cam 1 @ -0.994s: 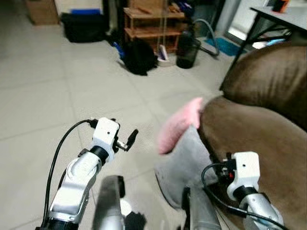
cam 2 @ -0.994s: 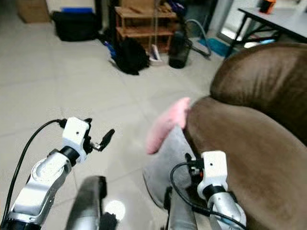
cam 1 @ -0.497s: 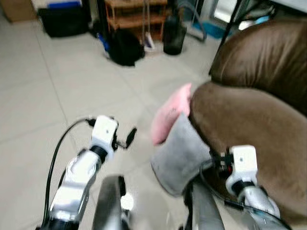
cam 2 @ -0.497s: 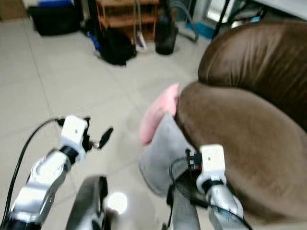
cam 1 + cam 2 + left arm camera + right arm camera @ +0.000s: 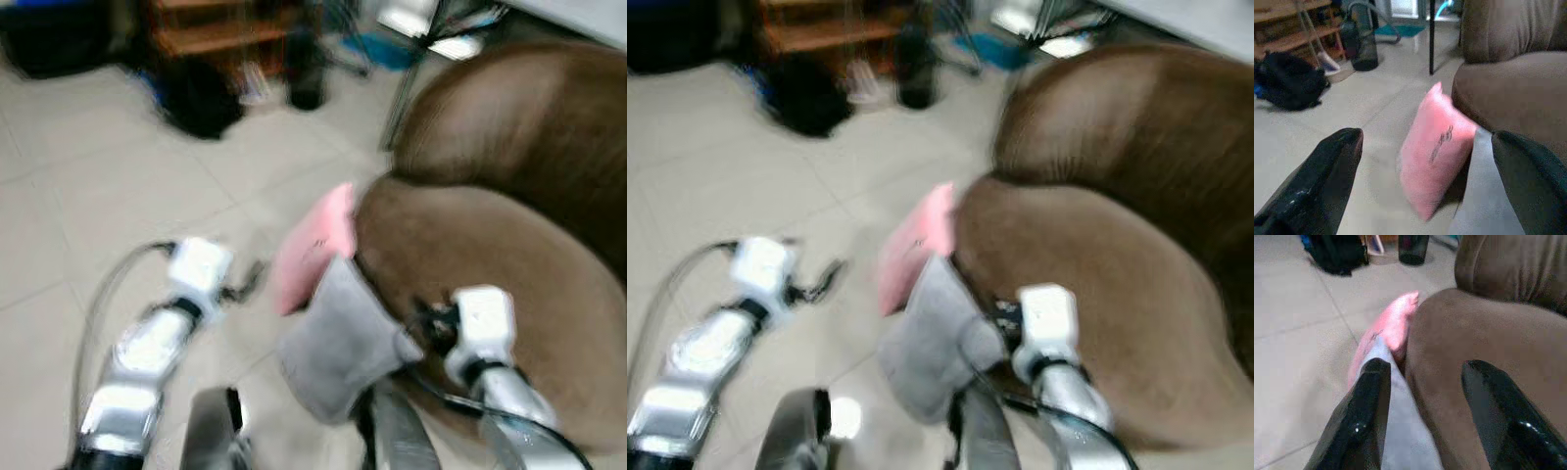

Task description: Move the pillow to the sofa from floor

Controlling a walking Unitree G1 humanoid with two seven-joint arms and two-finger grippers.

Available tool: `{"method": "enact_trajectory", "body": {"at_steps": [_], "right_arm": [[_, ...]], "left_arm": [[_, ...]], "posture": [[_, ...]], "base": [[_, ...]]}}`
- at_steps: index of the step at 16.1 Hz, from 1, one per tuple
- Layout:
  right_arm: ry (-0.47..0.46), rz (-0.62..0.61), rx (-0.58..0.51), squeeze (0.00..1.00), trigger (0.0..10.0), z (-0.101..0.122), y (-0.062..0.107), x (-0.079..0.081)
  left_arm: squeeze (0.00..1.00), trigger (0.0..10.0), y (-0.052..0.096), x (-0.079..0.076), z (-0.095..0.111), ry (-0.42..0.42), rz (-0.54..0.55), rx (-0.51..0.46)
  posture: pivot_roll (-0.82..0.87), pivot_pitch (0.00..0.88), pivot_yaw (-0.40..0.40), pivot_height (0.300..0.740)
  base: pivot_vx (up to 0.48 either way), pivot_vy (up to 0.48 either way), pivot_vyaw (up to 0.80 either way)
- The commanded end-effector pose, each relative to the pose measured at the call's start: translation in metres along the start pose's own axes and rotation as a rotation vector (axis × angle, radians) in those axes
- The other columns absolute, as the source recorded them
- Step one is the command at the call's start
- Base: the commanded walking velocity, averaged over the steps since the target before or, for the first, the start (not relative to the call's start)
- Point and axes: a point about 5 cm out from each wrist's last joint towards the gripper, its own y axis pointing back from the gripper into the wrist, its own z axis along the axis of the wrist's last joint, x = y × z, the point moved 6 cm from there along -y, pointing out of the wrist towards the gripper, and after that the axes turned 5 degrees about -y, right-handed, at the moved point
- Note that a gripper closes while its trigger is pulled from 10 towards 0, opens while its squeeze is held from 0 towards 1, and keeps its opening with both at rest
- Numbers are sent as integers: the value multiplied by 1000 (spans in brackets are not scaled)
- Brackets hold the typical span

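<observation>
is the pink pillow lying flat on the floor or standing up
Standing up: the pink pillow rests on one edge on the tiled floor, leaning against the brown sofa, beside a grey pillow.

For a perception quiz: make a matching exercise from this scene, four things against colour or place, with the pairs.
Things:
1. pink pillow
2. grey pillow
3. sofa
4. black bag

Descriptions:
A. brown, on the robot's right
B. on the floor by the wooden shelf
C. upright against the sofa's front, farther from the robot
D. leaning on the sofa, nearest the grippers

Pairs: 1-C, 2-D, 3-A, 4-B
</observation>
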Motion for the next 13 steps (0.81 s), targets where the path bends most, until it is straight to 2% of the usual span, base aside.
{"method": "enact_trajectory", "body": {"at_steps": [1,2,4,7,10,12,13], "right_arm": [[16,-40,57,0,10000,-14,6,-14],[-14,-43,64,0,10000,-16,6,-14],[11,-36,81,0,10000,-20,4,-17],[21,-11,129,0,10000,-36,-3,-13],[6,-1,156,0,10000,-46,-20,-10],[9,-5,149,0,10000,-44,-41,-9],[8,-10,142,0,10000,-43,-44,-9]], "left_arm": [[0,10000,-4,-19,5,13,-50,-16],[0,10000,-3,-20,5,30,-53,-20],[0,10000,-2,-29,1,0,-101,3],[0,10000,-1,-30,-3,-8,-127,7],[0,10000,0,-31,-2,-25,-153,2],[0,10000,-2,-34,6,-51,-189,-22],[0,10000,-3,-34,7,-52,-195,-26]], "posture": [[-27,58,-77,566],[-25,57,-77,566],[-26,55,-76,566],[-26,58,-62,566],[-26,87,-35,543],[-7,111,-32,523],[-4,112,-32,518]], "base": [[247,0,488],[0,0,0],[0,0,0],[0,0,0],[0,0,0],[0,0,0],[0,0,0]]}}
